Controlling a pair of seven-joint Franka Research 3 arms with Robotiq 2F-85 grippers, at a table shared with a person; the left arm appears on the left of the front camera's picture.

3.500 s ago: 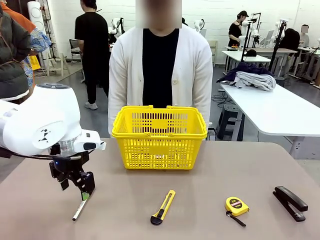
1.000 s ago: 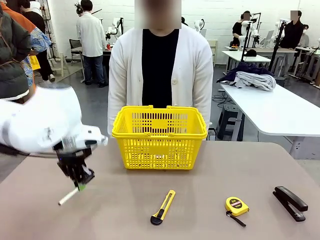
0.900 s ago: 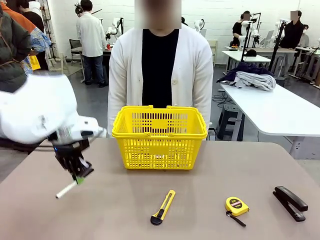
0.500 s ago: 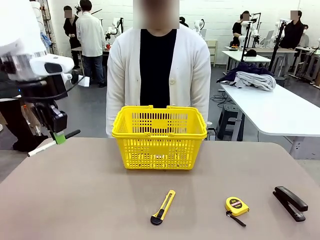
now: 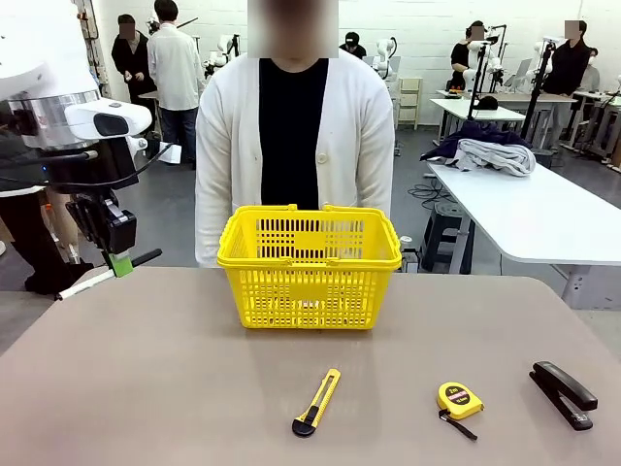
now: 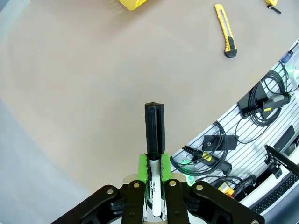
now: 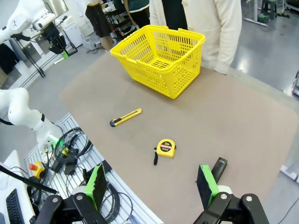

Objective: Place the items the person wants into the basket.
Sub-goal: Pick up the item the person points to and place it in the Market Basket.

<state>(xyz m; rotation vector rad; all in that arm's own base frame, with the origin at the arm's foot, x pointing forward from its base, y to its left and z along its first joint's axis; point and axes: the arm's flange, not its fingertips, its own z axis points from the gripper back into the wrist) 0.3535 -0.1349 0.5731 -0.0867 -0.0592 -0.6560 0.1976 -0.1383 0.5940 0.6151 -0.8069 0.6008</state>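
My left gripper (image 5: 120, 262) hangs high above the left part of the table, shut on the white marker (image 5: 80, 287), which lies level with its black cap (image 5: 146, 258) toward the basket. In the left wrist view the green pads (image 6: 144, 164) clamp the marker (image 6: 153, 184) and its cap (image 6: 154, 128) sticks out ahead. The yellow basket (image 5: 309, 262) stands mid-table in front of the person (image 5: 286, 136). A black stapler (image 5: 563, 393) lies at the front right. My right gripper (image 7: 152, 186) is open high over the table, near the stapler (image 7: 218, 167).
A yellow-and-black utility knife (image 5: 316, 401) lies in front of the basket, and a round yellow tape measure (image 5: 458, 399) lies between it and the stapler. The right wrist view shows the basket (image 7: 159, 60), knife (image 7: 125, 117) and tape measure (image 7: 165, 147). Cables hang beyond the near edge.
My left gripper has lifted the marker off the table and carried it straight up, turning it level. The person shifted slightly left.
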